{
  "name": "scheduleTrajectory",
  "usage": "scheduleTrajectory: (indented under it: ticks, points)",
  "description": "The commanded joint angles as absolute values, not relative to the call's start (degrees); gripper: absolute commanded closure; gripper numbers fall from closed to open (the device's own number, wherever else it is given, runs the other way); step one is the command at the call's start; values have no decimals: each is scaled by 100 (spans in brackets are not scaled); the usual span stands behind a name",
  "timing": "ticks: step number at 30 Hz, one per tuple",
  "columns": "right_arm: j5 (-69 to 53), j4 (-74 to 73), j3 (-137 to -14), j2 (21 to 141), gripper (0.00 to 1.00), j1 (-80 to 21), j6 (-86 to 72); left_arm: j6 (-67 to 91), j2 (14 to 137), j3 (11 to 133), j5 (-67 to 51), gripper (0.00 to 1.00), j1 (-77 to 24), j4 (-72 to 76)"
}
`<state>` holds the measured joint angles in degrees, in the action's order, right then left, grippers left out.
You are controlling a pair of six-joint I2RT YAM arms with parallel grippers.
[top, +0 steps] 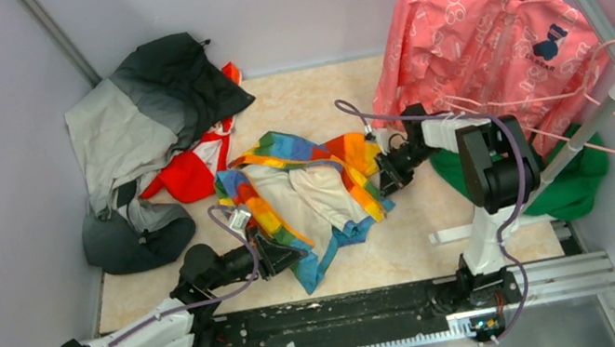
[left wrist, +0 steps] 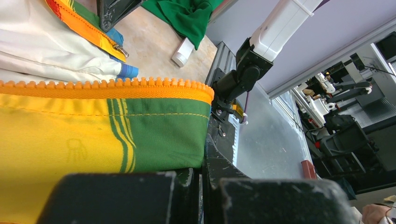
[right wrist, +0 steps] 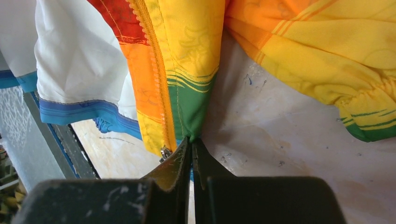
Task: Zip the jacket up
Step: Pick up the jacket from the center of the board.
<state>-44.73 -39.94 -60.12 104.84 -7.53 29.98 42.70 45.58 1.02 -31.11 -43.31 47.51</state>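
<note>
Left fingers and right fingers each pinch one front edge of a small rainbow-striped soft jacket, likely to align its orange zipper.

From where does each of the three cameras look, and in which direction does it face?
Top external: above and behind the bases, looking down at the table; left arm, right arm and the jacket between them show.
Left wrist: on the left arm, looking along the left pincer, shut on the jacket's green hem, toward the right arm.
Right wrist: on the right arm, looking along the right pincer, shut on the jacket beside its orange zipper.
Shared: both wrist views show the zipper teeth.
</note>
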Motion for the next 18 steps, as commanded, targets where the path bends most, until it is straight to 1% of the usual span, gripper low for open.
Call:
scheduleTrajectory:
  ticks: [1,5,8,13,18]
  points:
    - [-4747,-3979,-6150,10158,100,-719,3073,4225,4470,-238,-3124,100,-4324,4865]
    - [-5116,-3950,-6110,9767,100,-695,3142,4220,4456,-235,-3120,100,-4324,4837]
    - [-5171,-3712,-6003,9513,100,-698,3053,4208,4464,-219,-3110,100,-4329,4812]
    - [-4931,-3260,-5833,9374,100,-715,2761,4175,4553,-152,-3090,100,-4324,4796]
    - [-4296,-2968,-5769,9558,100,-848,2450,4182,4738,-89,-3108,100,-4320,4896]
